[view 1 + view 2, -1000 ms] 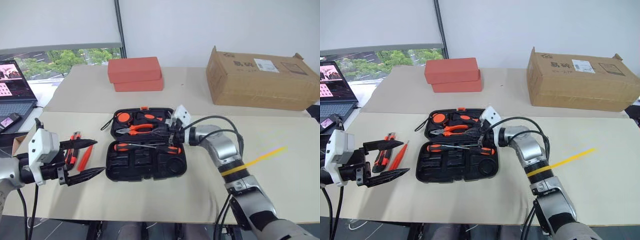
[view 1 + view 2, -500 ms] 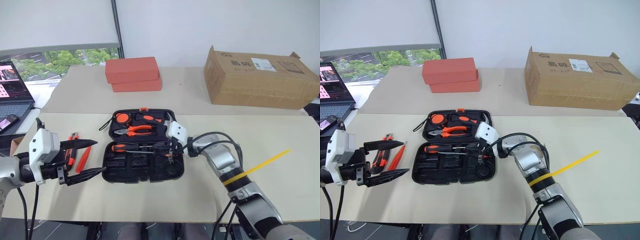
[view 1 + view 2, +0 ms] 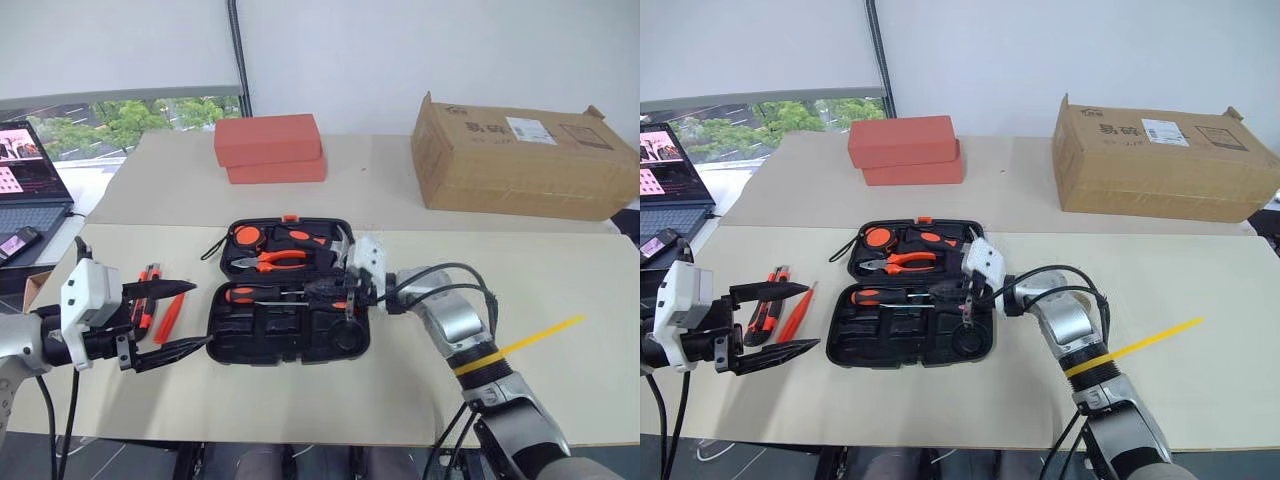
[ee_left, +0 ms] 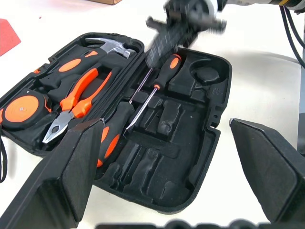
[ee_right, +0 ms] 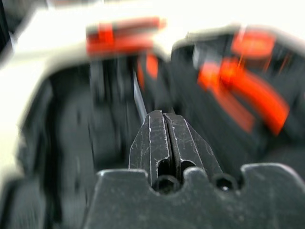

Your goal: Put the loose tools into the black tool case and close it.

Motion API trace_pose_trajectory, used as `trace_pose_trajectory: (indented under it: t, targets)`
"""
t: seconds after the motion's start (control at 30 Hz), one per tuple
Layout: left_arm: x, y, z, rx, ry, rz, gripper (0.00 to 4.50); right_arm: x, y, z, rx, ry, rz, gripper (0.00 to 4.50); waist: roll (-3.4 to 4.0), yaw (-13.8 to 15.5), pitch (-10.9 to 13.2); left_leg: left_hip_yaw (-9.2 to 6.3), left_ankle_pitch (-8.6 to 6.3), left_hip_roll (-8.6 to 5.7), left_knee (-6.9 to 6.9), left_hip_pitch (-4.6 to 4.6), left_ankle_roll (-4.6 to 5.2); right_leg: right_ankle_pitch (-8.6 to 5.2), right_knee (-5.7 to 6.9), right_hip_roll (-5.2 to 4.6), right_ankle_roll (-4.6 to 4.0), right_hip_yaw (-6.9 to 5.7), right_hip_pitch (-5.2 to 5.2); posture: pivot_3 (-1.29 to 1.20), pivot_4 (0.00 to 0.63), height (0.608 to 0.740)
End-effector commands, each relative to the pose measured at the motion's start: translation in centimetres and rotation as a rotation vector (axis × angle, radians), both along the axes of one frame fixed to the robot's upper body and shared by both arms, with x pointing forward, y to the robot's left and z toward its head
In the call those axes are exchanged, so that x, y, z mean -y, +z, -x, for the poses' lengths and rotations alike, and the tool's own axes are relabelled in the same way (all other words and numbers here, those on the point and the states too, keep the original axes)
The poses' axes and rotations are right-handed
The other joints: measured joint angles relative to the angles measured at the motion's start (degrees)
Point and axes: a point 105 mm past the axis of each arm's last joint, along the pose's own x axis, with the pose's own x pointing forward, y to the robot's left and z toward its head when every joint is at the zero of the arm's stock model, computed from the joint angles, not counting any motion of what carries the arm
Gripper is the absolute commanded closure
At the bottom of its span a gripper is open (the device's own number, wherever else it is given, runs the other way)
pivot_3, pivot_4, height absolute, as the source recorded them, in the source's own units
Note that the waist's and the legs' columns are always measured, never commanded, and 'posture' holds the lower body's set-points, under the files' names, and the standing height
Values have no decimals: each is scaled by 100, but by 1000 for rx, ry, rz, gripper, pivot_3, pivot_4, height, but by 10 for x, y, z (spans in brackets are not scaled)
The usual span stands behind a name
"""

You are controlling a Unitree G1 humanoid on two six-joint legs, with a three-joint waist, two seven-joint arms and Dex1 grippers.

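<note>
The black tool case (image 3: 232, 345) lies open in the middle of the table. Its far half holds a tape measure, pliers and a hammer. Two screwdrivers (image 4: 116, 135) lie in slots of the near half. My right gripper (image 3: 318, 290) is shut and empty. It hovers low over the near half, by the screwdriver handles. More loose tools lie on the table left of the case: an orange-and-black one (image 3: 765, 312) and an all-orange pointed one (image 3: 797, 312). My left gripper (image 3: 180, 318) stands open well above them, nothing between its fingers (image 4: 71, 176).
Two stacked red-orange blocks (image 3: 270, 148) sit behind the case and a cardboard box (image 3: 525, 155) stands at the back right. A laptop (image 3: 30, 180) and a phone (image 3: 20, 240) are at the far left. A yellow strip (image 3: 545, 332) sticks out from my right arm.
My right gripper has drawn back from the case's far half to over the near half and sunk a little, closing the rest of the way. The left gripper has kept still.
</note>
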Motion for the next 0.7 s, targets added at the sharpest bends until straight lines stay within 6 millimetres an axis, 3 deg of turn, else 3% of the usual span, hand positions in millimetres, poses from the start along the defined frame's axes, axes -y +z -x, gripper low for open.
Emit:
trace_pose_trajectory:
  t: [0.03, 0.2, 0.27, 0.4, 0.57, 0.6, 0.7]
  targets:
    - [0, 4, 0, 28, -8, -15, 0, 7, -19, 1, 3, 1, 140, 4455, 0, -10, 0, 1, 0, 0, -1, 6, 0, 0, 0, 0, 0, 3, 3, 0, 150, 711]
    - [-6, 0, -2, 20, 36, -8, 0, 9, -22, -1, -4, -33, 176, 4455, -1, 20, -1, 0, -9, 0, -2, 30, 8, -2, -1, -5, 2, 3, 24, 0, 150, 711]
    - [-12, -6, -5, 14, 90, 9, 0, 4, -14, -1, 34, -24, 132, 4455, -1, 18, -1, 1, -23, 0, -2, 33, 31, -10, 0, -7, 16, 5, 24, 0, 150, 711]
    - [-33, -13, -22, 57, 328, 84, 0, -8, 29, 0, 71, -5, -126, 4455, -2, 14, 0, -1, -23, 5, -3, 34, 32, -10, 2, -13, 15, 10, 23, 0, 150, 711]
    - [-54, -19, -34, 118, 603, 137, 0, 2, 66, 16, 7, 107, -276, 4455, -6, 16, 6, -1, -18, 7, -3, 18, 25, 3, 3, -12, -5, 7, 13, 0, 150, 711]
    - [-57, -25, -37, 116, 661, 129, 0, 6, 71, 17, 9, 112, -277, 3910, -6, 17, 6, -2, -19, 6, -2, 18, 27, 3, 0, -13, -6, 4, 16, 0, 150, 711]
    - [-48, -42, -36, 68, 700, 104, 0, 16, 84, 19, 23, 130, -278, 3133, -6, 21, 6, -2, -35, 3, -2, 19, 52, 3, -3, -19, -5, 5, 18, 0, 150, 711]
